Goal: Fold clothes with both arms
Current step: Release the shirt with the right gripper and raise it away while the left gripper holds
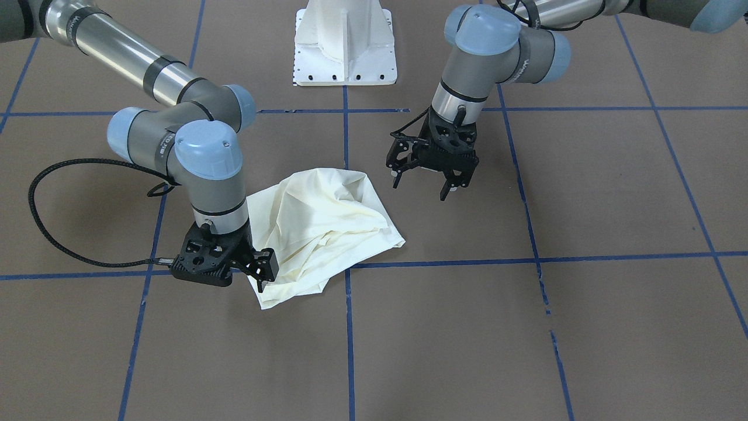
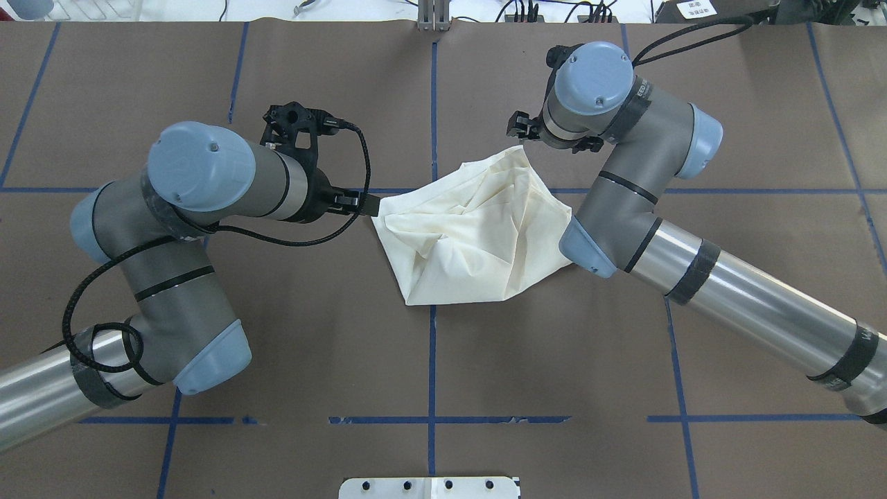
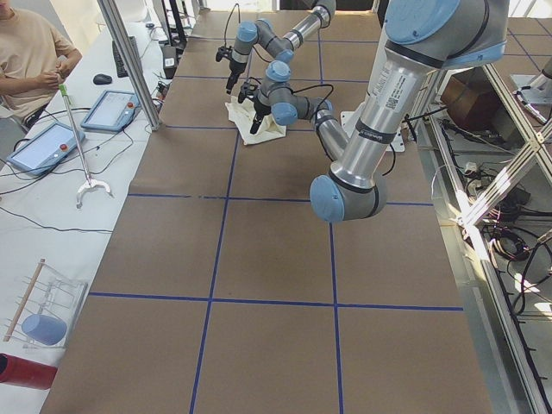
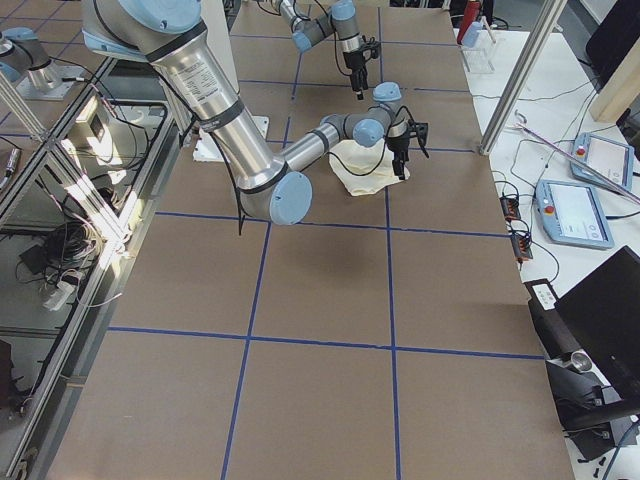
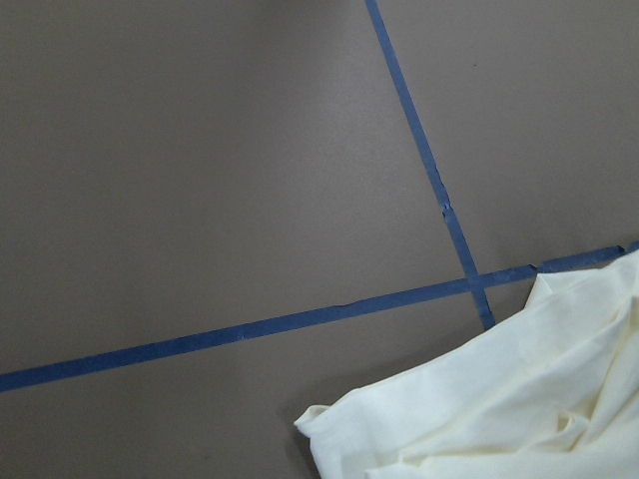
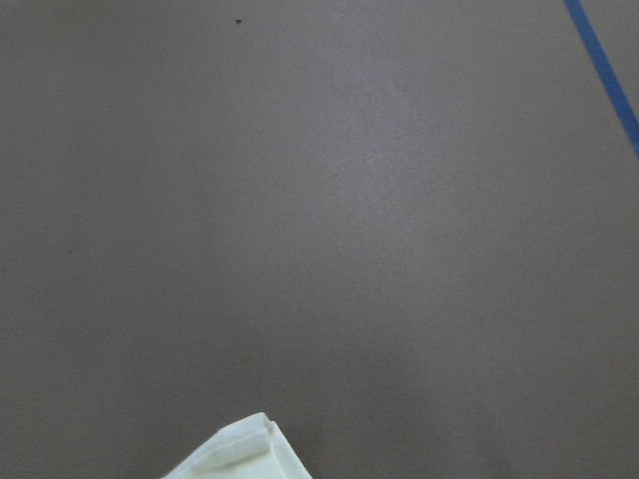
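Front view: the shirt point(image 1: 327, 222) is seen as a rumpled heap at mid-table point(image 1: 584, 321), plain side up, with no neat fold made. The left gripper point(image 1: 419, 190) is held just beside it, fingers apart and empty. The right gripper point(image 1: 261, 279) is set at the shirt's near corner; it is open, not clamped.

Overhead: the shirt point(image 2: 471, 235) is flanked by both grippers.

Side views: nothing more can be made out.

Wrist views: only a shirt edge point(image 5: 519, 409) and blue tape point(image 5: 250, 329) are shown.

The task is judged barely begun; spreading and every fold are left.

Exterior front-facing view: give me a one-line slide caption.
Crumpled cream shirt; right gripper at its near corner, left gripper open beside it.
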Available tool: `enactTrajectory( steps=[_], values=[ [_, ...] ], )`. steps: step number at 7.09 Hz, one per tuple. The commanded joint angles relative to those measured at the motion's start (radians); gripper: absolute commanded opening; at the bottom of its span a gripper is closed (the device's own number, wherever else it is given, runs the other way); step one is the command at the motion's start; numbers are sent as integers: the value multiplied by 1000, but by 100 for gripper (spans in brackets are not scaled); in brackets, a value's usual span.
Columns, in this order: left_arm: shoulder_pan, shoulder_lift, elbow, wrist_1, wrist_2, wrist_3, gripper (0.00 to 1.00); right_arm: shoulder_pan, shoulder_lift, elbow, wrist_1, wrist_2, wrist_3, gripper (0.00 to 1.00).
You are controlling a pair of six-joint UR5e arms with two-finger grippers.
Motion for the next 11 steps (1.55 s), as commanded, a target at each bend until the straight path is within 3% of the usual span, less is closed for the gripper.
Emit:
enactTrajectory(
  steps=[1, 2, 4, 7, 9, 10, 11],
  values=[
    [7, 3, 0, -16, 0, -21, 100, -36, -39, 78, 12, 1, 7, 100],
    [12, 3, 0, -16, 1, -27, 100, -98, -73, 102, 13, -81, 7, 100],
    [13, 3, 0, -15, 1, -41, 100, -136, -73, 60, 8, -128, -6, 100],
    [15, 3, 0, -15, 1, -44, 100, -41, -8, -95, 16, -151, -23, 100],
    [21, 4, 2, -15, 1, -44, 100, 69, 61, -178, 19, -92, -51, 100],
    [39, 4, 2, -19, 1, -41, 100, 130, 68, -172, 19, 35, -83, 100],
    [74, 6, 2, -92, 1, -41, 100, 140, 60, -140, 24, 77, -112, 100]
  ],
)
